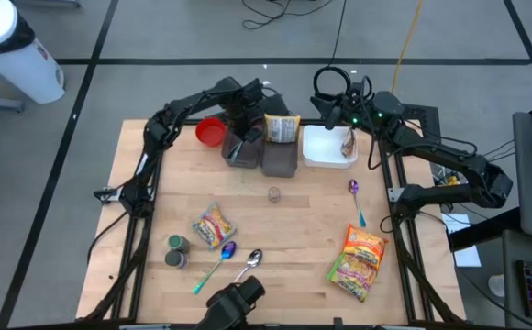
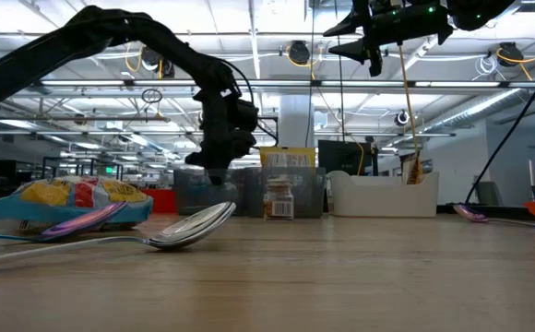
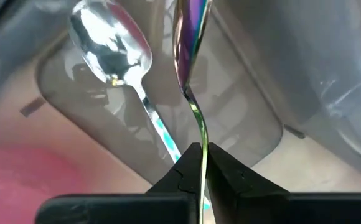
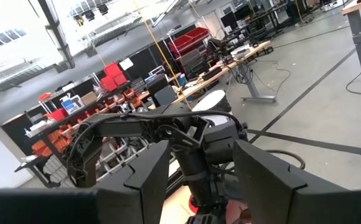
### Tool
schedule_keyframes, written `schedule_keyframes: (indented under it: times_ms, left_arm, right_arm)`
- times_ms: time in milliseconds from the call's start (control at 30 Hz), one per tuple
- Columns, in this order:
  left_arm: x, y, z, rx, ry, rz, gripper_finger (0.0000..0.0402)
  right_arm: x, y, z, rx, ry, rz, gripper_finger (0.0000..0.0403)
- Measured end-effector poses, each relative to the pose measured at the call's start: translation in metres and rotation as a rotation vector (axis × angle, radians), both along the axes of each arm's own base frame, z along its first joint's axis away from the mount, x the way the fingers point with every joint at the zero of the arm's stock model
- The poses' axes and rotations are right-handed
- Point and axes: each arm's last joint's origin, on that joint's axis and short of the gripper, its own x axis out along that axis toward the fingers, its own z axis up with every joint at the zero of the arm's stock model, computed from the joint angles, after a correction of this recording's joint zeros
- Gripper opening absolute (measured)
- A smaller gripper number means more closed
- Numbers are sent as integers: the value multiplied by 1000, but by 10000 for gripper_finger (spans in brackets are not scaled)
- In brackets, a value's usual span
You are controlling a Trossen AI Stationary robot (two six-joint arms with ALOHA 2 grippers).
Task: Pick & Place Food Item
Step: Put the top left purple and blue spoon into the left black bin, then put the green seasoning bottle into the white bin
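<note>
My left gripper is shut on an iridescent spoon and points steeply down over a grey see-through container at the table's far side. The spoon's bowl sticks out to the side at the container, where a silver spoon with a teal handle lies. My right gripper hangs open and about level, high above the white bin, with nothing between its fingers. Food items lie on the table: a snack bag at near left, another bag at near right, and a yellow packet in the right-hand grey container. My left gripper pinches the iridescent spoon's thin handle between its two fingers, edge-on. The fingers come from above, pointing down, and the spoon lies across their line, bowl end out beside the gripper. I cannot tell whether the bowl touches the container's floor.
A second grey container, a red cup and a small jar stand near the left gripper. Two cans, two spoons and a purple spoon lie on the wooden table.
</note>
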Motion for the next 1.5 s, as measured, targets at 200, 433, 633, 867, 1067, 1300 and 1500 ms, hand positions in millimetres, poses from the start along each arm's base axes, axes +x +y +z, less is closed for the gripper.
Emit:
schedule_keyframes:
  times_ms: [200,433,633,867,1067,1300,1500]
  left_arm:
    - [-1,-2,-6,-16,18,-1,15]
    - [-3,-4,-11,-28,31,7,16]
    - [-4,-2,-12,-29,33,35,26]
    - [-8,3,-11,-71,2,72,121]
    - [-11,5,-11,-117,-27,88,191]
    - [-12,5,11,-130,-21,85,215]
    - [-12,4,66,-21,-136,64,216]
  right_arm:
    - [0,0,0,-3,2,-2,171]
    - [0,0,0,-4,2,-2,171]
    - [0,0,0,-1,0,-2,171]
    - [0,0,0,-1,0,1,171]
    - [1,2,0,-1,0,7,171]
    - [1,1,0,-1,0,5,171]
    - [1,1,-1,6,12,5,171]
